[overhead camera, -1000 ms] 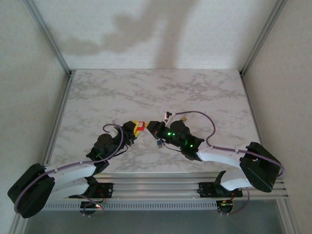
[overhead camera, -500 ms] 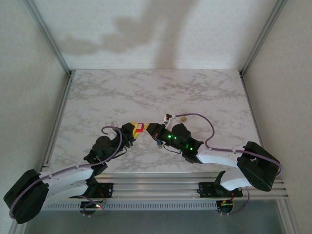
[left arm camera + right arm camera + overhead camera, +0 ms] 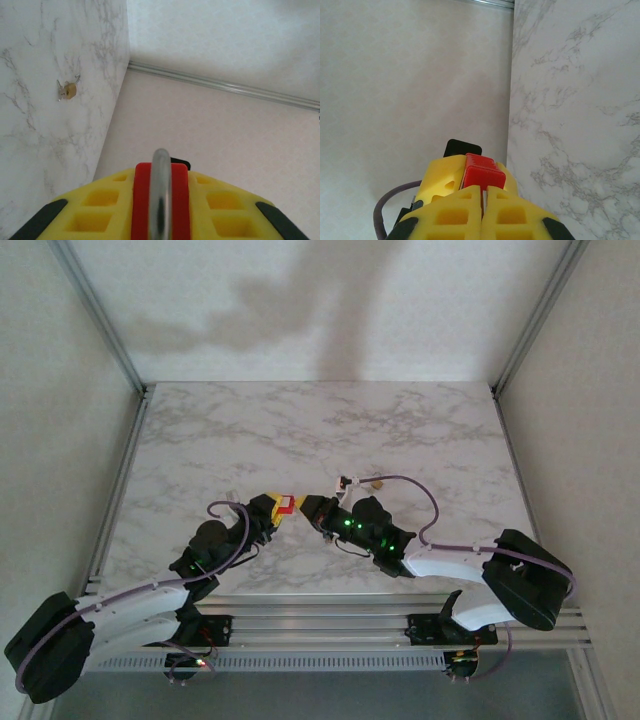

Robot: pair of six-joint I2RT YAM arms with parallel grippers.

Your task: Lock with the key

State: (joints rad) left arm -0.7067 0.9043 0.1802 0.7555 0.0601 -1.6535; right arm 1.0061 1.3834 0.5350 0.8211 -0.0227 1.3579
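— What of the red padlock (image 3: 142, 205) is cut off?
— Its lower body is cropped by the bottom edge of the left wrist view; the shackle (image 3: 160, 175) is blurred.
— And the brass item (image 3: 70, 90), well apart from the padlock?
— It looks to be a small padlock too.

A white, grey-veined marble tabletop (image 3: 300, 430) meets a pale, shadowed wall (image 3: 450, 300) at twelve o'clock and aluminium rails (image 3: 320, 620) at six o'clock, with a small brass object (image 3: 378, 481) lying just three o'clock of centre.
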